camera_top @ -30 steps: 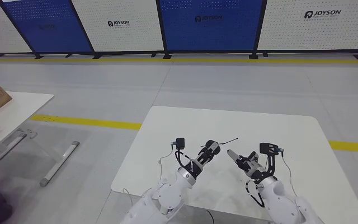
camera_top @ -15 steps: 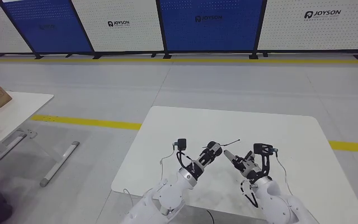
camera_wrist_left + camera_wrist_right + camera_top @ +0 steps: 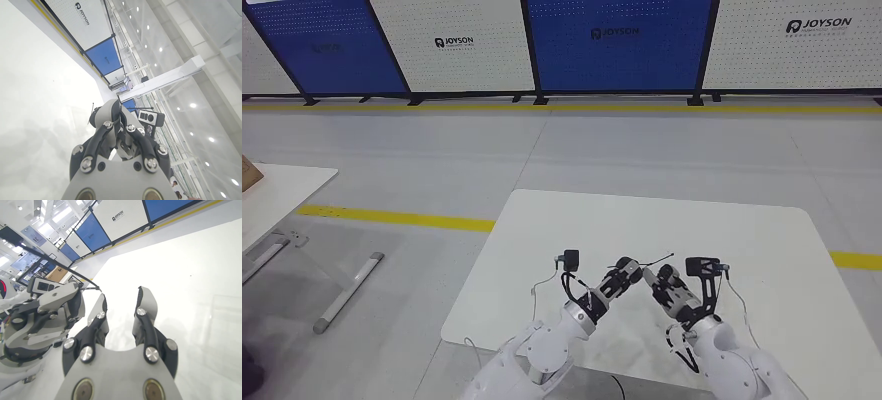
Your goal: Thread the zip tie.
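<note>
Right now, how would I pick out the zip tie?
Start at the white table, over its near half. The zip tie is the thin black strip pinched in the shut left tool, reaching toward the right tool, which is open and empty.

Black zip tie (image 3: 56, 262) in the grey-and-black left gripper (image 3: 119, 111); white table (image 3: 722, 230) beneath, blue-and-white panels (image 3: 622, 45) beyond.
</note>
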Robot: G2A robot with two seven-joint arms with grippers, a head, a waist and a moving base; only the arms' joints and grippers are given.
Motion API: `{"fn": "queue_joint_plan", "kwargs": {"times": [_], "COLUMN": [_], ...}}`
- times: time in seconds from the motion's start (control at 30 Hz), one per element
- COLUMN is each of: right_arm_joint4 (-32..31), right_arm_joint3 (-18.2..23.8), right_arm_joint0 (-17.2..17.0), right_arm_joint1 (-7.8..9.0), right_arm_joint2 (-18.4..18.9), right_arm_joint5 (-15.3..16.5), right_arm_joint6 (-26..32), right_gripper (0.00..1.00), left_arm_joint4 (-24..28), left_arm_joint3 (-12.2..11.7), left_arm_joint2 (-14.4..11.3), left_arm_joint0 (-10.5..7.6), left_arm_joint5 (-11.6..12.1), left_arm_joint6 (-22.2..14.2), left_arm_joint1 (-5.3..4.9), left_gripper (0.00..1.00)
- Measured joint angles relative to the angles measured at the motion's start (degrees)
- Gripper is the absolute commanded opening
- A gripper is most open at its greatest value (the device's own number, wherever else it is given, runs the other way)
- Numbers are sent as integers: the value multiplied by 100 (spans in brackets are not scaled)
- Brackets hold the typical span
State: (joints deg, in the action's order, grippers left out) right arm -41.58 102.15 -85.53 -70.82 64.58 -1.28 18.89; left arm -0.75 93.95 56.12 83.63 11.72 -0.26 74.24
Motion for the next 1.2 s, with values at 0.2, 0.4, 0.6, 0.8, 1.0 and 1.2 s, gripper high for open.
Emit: {"fn": "queue_joint_plan", "kwargs": {"times": [0.2,0.4,0.6,0.8,1.0,1.2], "right_arm_joint4": [-85,-84,-95,-83,-77,-89], "right_arm_joint3": [68,81,65,15,-12,-36], "right_arm_joint0": [-64,-79,-67,-34,-14,5], "right_arm_joint1": [10,10,6,-3,-11,-19], "right_arm_joint2": [28,51,60,53,43,21], "right_arm_joint5": [109,137,169,168,172,182], "right_arm_joint6": [-23,-30,-34,-32,-34,-17], "right_gripper": [24,25,24,15,4,0], "left_arm_joint4": [-35,-77,-120,-125,-145,-162], "left_arm_joint3": [-10,-5,-48,-101,-115,-120], "left_arm_joint2": [-24,-46,-88,-125,-144,-153], "left_arm_joint0": [-35,-52,-84,-114,-127,-133], "left_arm_joint5": [-86,-152,-223,-261,-280,-324], "left_arm_joint6": [13,14,-46,-88,-103,-97], "left_arm_joint1": [11,18,26,36,42,47], "left_gripper": [0,0,0,0,0,0]}}
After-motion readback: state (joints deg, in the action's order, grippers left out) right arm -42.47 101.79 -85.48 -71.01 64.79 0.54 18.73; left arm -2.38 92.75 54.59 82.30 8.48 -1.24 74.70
